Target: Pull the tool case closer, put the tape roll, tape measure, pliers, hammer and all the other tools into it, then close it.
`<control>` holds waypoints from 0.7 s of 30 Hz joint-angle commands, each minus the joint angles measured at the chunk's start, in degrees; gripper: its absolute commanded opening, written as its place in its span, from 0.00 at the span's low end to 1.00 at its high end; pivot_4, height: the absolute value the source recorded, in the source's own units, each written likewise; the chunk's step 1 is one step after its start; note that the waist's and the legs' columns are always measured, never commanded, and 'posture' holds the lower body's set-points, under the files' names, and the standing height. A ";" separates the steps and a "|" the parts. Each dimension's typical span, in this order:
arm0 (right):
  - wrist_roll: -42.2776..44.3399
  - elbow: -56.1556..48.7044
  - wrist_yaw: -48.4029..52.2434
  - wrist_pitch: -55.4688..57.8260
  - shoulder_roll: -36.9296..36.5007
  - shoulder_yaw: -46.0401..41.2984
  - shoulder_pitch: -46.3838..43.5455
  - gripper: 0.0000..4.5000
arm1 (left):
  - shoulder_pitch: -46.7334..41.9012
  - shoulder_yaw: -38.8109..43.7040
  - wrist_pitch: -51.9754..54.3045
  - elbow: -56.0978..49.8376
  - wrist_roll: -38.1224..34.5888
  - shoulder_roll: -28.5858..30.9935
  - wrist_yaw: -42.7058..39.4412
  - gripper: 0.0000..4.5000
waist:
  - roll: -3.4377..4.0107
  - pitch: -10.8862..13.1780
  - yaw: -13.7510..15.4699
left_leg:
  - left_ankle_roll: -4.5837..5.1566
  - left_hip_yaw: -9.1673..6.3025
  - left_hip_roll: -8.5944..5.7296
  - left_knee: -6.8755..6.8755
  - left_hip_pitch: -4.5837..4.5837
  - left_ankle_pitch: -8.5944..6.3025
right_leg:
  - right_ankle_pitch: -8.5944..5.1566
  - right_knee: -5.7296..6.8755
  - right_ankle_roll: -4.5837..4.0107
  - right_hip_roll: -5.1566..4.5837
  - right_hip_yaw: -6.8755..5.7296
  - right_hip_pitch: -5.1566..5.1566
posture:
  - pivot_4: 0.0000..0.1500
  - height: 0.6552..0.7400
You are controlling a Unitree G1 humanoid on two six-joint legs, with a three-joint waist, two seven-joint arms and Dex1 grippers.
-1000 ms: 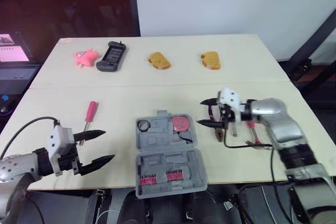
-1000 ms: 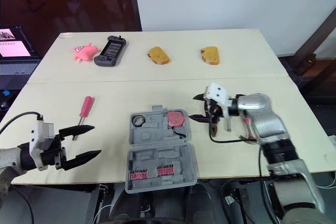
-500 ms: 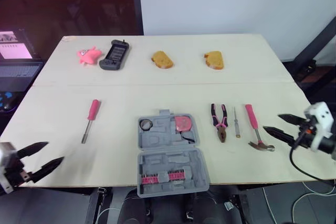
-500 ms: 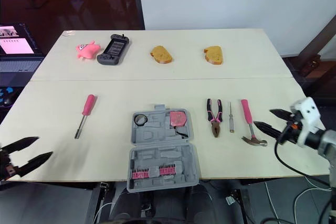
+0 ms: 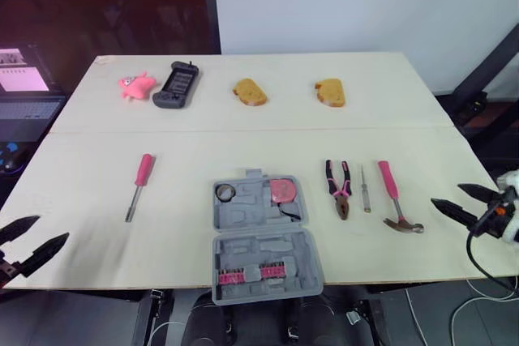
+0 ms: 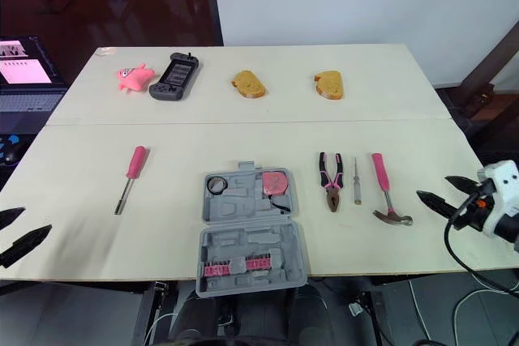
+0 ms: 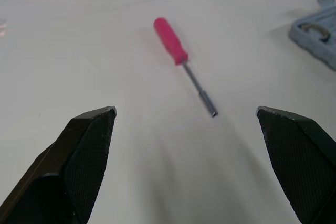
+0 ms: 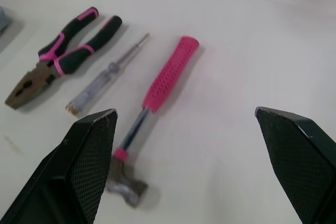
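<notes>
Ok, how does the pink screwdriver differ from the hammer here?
The screwdriver lies alone left of the tool case; the hammer lies right of it, beside a thin tester and pliers. The screwdriver's handle is smooth, with a thin straight shaft; the hammer's grip is dimpled and ends in a metal claw head. Both are pink-handled, flat on the table, outside the case.

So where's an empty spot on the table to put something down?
Bare table lies between the pink screwdriver and the tool case, and in the strip between those tools and the far row with the bread slices. It is crowded right of the case, where pliers, thin screwdriver and hammer lie close together.
</notes>
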 commanded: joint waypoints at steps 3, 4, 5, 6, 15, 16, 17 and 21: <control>4.64 -15.34 -1.49 8.26 -0.33 5.16 -5.22 0.99 | -8.48 -6.90 7.88 -11.21 -1.87 4.31 -0.46 1.00 | -0.01 -0.01 0.29 | 0.04 -0.04 -0.01 0.01 -0.03 0.02 | 0.01 0.02 0.01 0.03 -0.02 0.01 | 1.00 0.75; 4.98 -19.03 -2.27 9.98 0.06 7.47 -6.71 0.99 | -11.60 -10.00 9.70 -13.76 -1.97 5.16 -1.13 1.00 | -0.01 -0.01 0.29 | 0.05 -0.07 -0.01 0.01 -0.08 0.03 | 0.01 0.02 0.01 0.09 -0.05 0.01 | 1.00 0.75; 5.40 -21.74 -3.01 11.54 0.33 9.06 -7.82 0.99 | -14.01 -12.30 11.29 -15.78 -2.16 5.76 -1.49 1.00 | -0.01 -0.01 0.33 | 0.05 -0.06 -0.02 0.02 -0.10 0.03 | 0.01 0.02 0.02 0.08 -0.05 0.00 | 1.00 0.75; 5.65 -23.50 -3.58 12.61 0.44 9.99 -8.43 0.99 | -15.50 -13.68 12.35 -16.98 -2.24 6.13 -1.65 1.00 | -0.01 -0.01 0.31 | 0.06 -0.07 -0.05 0.02 -0.13 0.04 | 0.02 0.03 0.04 0.08 -0.05 0.05 | 1.00 0.75; 5.98 -43.01 -19.17 27.35 2.50 15.31 -14.48 0.99 | -34.61 -31.28 23.71 -27.71 -1.01 8.07 -3.83 1.00 | -0.02 0.01 0.17 | 0.00 -0.03 -0.14 0.06 -0.22 0.10 | 0.16 0.27 0.29 0.34 -0.02 0.06 | 1.00 0.75; 6.59 -44.29 -20.30 28.77 2.61 14.80 -14.80 0.99 | -36.10 -32.64 24.27 -28.19 -0.69 8.07 -4.24 1.00 | -0.02 0.01 0.18 | 0.00 -0.03 -0.14 0.06 -0.22 0.10 | 0.16 0.27 0.30 0.34 -0.02 0.06 | 1.00 0.75; 6.99 -45.11 -21.07 29.74 2.68 14.47 -14.99 0.99 | -37.00 -33.40 24.60 -28.39 -0.50 8.08 -4.53 1.00 | -0.02 0.01 0.21 | 0.00 -0.02 -0.14 0.06 -0.22 0.10 | 0.16 0.27 0.30 0.34 -0.02 0.05 | 1.00 0.75; 9.06 -51.37 -23.47 35.54 1.76 11.65 -11.03 0.99 | -42.76 -38.89 27.53 -29.47 0.28 7.59 -6.50 1.00 | -0.04 0.02 0.60 | 0.00 -0.02 -0.14 0.07 -0.23 0.11 | 0.16 0.26 0.30 0.36 -0.02 0.06 | 1.00 0.75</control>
